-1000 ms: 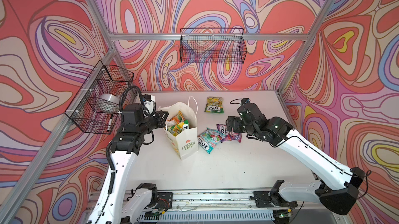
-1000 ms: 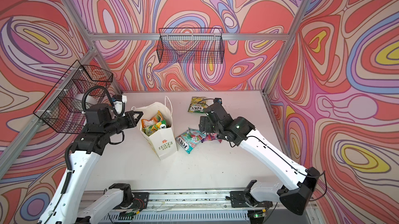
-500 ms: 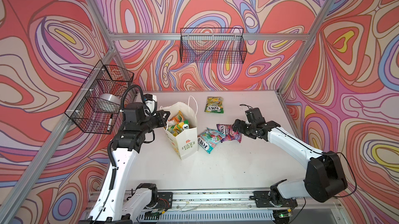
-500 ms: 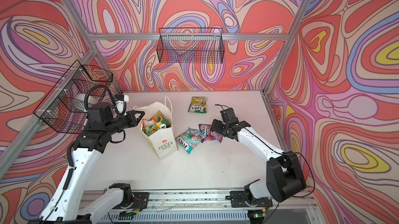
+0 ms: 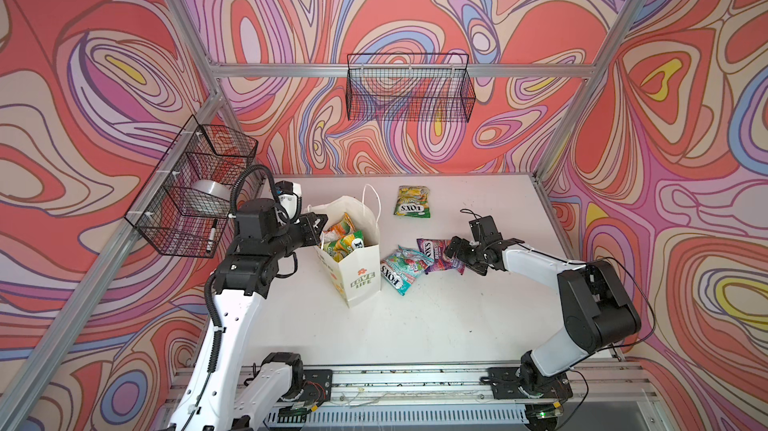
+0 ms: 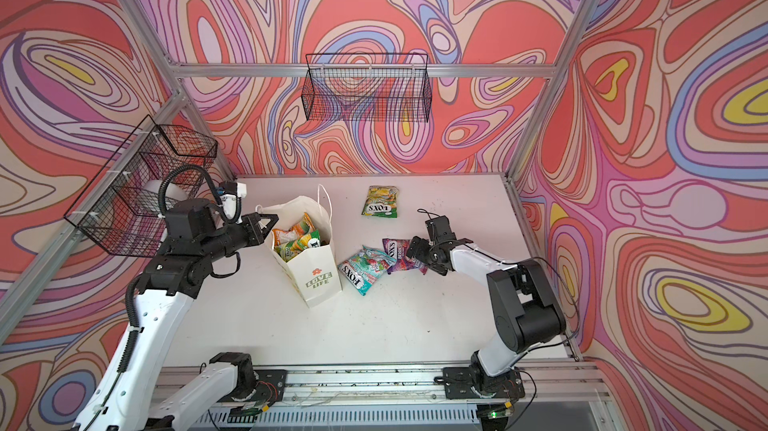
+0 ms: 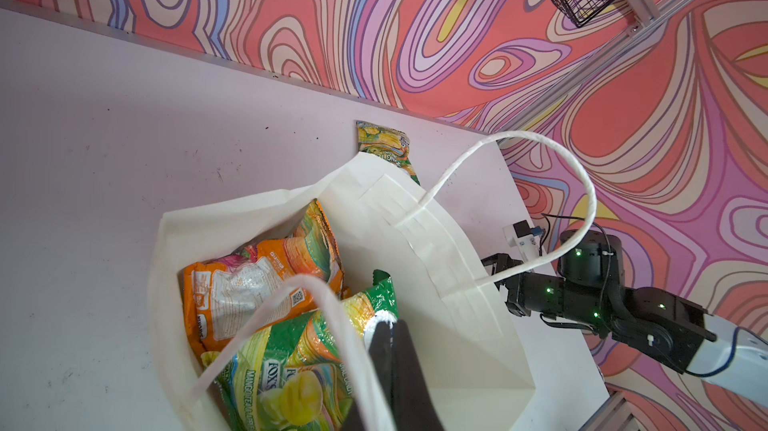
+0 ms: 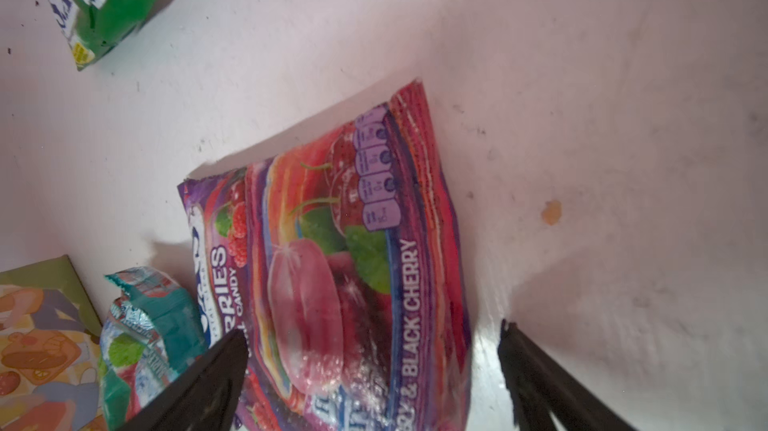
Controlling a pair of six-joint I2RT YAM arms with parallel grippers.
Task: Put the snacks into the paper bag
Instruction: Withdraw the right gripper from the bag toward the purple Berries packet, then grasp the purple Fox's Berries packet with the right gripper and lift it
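Observation:
The white paper bag (image 5: 361, 279) (image 6: 320, 283) stands upright left of centre, with an orange snack (image 7: 249, 283) and a green one (image 7: 291, 366) inside. My left gripper (image 5: 318, 226) (image 7: 388, 325) is shut on the bag's left rim beside a cord handle. On the table lie a teal snack (image 5: 401, 269), a purple snack (image 5: 436, 256) (image 8: 345, 262) and, further back, a yellow-green snack (image 5: 411, 201). My right gripper (image 5: 453, 252) (image 8: 372, 331) hangs low and open, its fingers (image 8: 208, 379) on either side of the purple packet's near end.
A black wire basket (image 5: 409, 88) hangs on the back wall. Another wire basket (image 5: 195, 192) on the left wall sits close behind my left arm. The arms' metal rail (image 5: 395, 379) runs along the table's front edge.
My right arm has dropped from above the packets and drawn back toward the table's front, and its open jaws now straddle the purple packet. The left gripper and bag have stayed put.

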